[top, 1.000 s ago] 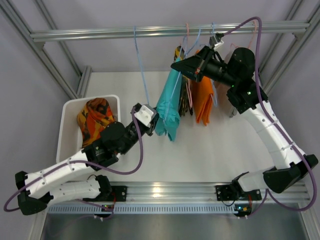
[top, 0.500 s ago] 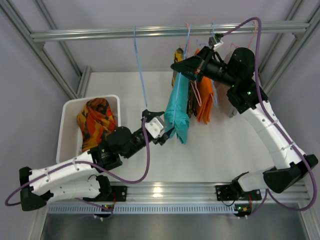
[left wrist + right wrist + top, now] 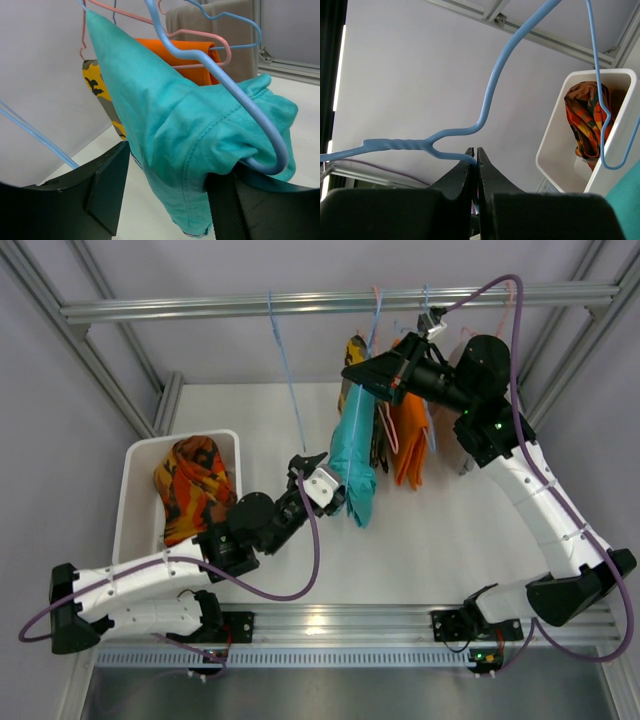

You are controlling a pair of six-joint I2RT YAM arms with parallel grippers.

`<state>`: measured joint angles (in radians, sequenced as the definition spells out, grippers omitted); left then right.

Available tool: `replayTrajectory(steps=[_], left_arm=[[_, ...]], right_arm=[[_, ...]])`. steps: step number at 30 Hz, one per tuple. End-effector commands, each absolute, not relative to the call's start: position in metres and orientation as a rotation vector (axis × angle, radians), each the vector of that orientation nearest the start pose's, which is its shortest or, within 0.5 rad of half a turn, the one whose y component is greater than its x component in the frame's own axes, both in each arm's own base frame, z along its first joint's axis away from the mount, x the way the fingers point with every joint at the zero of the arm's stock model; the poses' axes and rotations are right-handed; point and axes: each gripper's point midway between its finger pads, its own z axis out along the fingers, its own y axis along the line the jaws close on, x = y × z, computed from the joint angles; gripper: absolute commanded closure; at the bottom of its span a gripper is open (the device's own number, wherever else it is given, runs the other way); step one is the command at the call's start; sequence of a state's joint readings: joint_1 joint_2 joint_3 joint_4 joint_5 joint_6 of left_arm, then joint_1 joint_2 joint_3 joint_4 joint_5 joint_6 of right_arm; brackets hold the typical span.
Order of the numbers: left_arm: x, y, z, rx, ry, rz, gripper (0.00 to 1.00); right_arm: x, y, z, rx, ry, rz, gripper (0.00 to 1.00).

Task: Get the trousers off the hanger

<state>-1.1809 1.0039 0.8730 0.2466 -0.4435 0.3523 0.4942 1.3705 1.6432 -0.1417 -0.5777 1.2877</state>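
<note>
White tabletop (image 3: 440,530) inside an aluminium frame (image 3: 330,303); a white bin (image 3: 135,455) at nine o'clock holds crumpled patterned trousers (image 3: 190,480). The left hand (image 3: 328,478) reaches toward one o'clock, released, fingers flanking the soft teal trousers (image 3: 352,455) hanging near twelve. The right hand (image 3: 358,370), stretched toward ten o'clock, is clenched on their thin blue wire hanger (image 3: 490,100)
</note>
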Motion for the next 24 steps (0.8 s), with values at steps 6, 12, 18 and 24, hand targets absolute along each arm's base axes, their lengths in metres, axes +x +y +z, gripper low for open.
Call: replayTrajectory(steps=[6,12,18,24], left_arm=[[0.241,-0.286,0.389,0.583,1.197,-0.333,0.39],[0.225,-0.290,0.386,0.662,1.177,-0.441,0.29],[0.228,-0.278,0.376,0.653,1.218,-0.394,0.30],[0.233,-0.294,0.389,0.661,1.144,-0.386,0.34]], right_arm=[[0.255,0.284,0.548,0.037,1.622,1.845,1.00],[0.256,0.281,0.556,0.020,1.592,1.838,1.00],[0.257,0.280,0.565,0.010,1.570,1.845,1.00],[0.257,0.283,0.555,0.019,1.596,1.849,1.00]])
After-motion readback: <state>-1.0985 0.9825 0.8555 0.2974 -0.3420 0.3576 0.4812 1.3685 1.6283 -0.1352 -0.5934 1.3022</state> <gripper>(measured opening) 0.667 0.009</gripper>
